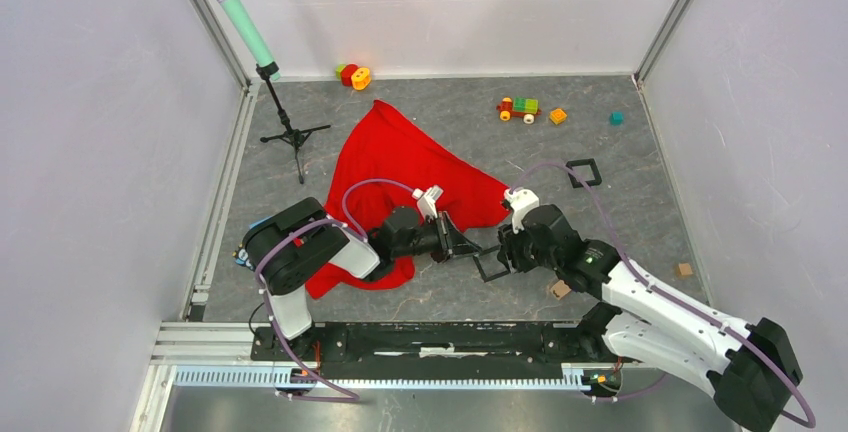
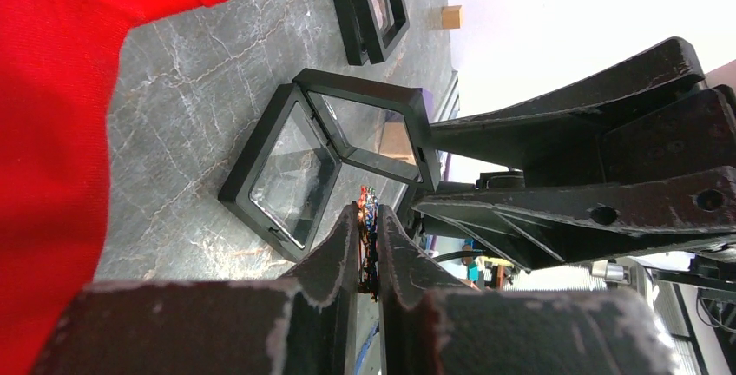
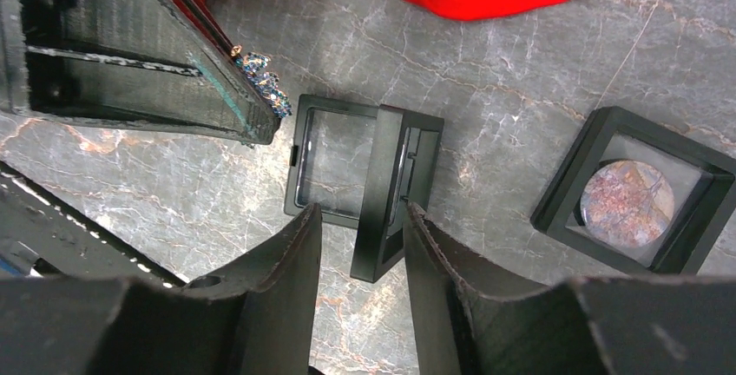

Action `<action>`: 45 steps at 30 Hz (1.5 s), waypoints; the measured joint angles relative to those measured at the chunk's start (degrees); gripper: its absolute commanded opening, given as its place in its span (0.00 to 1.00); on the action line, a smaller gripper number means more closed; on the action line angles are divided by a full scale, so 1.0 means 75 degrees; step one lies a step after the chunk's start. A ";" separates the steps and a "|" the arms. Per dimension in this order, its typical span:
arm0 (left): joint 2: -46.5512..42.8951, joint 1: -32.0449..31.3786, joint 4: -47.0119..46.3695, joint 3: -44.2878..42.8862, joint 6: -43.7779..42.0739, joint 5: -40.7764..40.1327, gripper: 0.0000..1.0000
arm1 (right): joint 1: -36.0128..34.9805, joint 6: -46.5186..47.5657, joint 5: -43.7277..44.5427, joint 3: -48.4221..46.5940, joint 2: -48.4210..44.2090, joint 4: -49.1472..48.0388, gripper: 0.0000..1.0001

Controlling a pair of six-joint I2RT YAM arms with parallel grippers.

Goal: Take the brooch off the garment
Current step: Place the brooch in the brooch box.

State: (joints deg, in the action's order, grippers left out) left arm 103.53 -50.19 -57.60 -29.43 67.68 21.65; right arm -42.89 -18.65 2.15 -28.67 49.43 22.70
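The brooch (image 2: 368,206), a tiny jagged ornament with blue and orange glints, is pinched between my left gripper's (image 2: 369,215) shut fingers, clear of the cloth. In the right wrist view the brooch (image 3: 265,87) pokes out at the left fingers' tip, above an open black box (image 3: 334,162). My right gripper (image 3: 362,208) is open, with the box's raised lid (image 3: 382,197) standing between its fingers, close to the right one. The red garment (image 1: 400,167) lies spread on the floor behind both grippers (image 1: 468,249) (image 1: 492,264).
A second black box (image 3: 629,201) holding a round stone lies to the right of the open one. A microphone tripod (image 1: 290,137) stands at the back left. Toys (image 1: 520,109) and small blocks (image 1: 683,270) lie scattered along the back and right.
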 measured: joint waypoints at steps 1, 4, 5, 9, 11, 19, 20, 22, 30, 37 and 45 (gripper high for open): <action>0.0000 -0.0015 0.0000 -0.0009 0.0003 0.0000 0.14 | -0.0032 0.0006 0.0038 0.0000 0.0047 0.0020 0.42; 0.0003 -0.0035 0.0000 -0.0017 0.0006 0.0000 0.14 | -0.0134 0.0012 0.0178 0.0000 0.0184 0.0093 0.35; 0.0006 -0.0041 0.0000 -0.0026 0.0006 0.0000 0.15 | -0.0175 0.0012 0.0221 0.0000 0.0227 0.0114 0.31; 0.0009 -0.0055 0.0047 -0.0090 0.0003 0.0000 0.15 | -0.0271 -0.0020 0.0315 0.0000 0.0297 0.0152 0.24; 0.0009 -0.0055 0.0087 -0.0163 0.0003 0.0000 0.16 | -0.0283 -0.0090 0.0326 0.0000 0.0303 0.0134 0.22; 0.0009 -0.0055 0.0227 -0.0283 0.0003 -0.0015 0.17 | -0.0315 -0.1355 0.0510 -0.0006 0.0239 -0.0006 0.20; 0.0009 -0.0055 0.0233 -0.0283 0.0003 -0.0023 0.16 | -0.0315 -0.1597 0.0574 -0.0003 0.0210 -0.0050 0.17; 0.0009 -0.0055 0.0233 -0.0280 0.0003 -0.0067 0.17 | -0.0318 -0.2081 0.0694 0.0017 0.0143 -0.0166 0.15; 0.0119 -0.0055 0.0163 -0.0283 0.0009 -0.0224 0.20 | -0.0539 -0.3389 0.1174 0.0154 0.0067 -0.0338 0.12; 0.0373 -0.0058 0.0230 -0.0382 0.0009 -0.0286 0.26 | -0.0807 -0.3646 0.1577 0.0146 0.0230 -0.0332 0.13; 0.0350 -0.0213 0.0804 -0.0600 -0.0099 -0.0568 0.39 | -0.0979 -0.3681 0.1816 0.0096 0.0472 -0.0329 0.12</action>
State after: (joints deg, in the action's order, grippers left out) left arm 106.15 -51.79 -51.57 -33.93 66.94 17.39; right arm -50.24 -46.26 15.77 -27.94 52.97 20.23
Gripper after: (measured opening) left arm 0.339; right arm 0.199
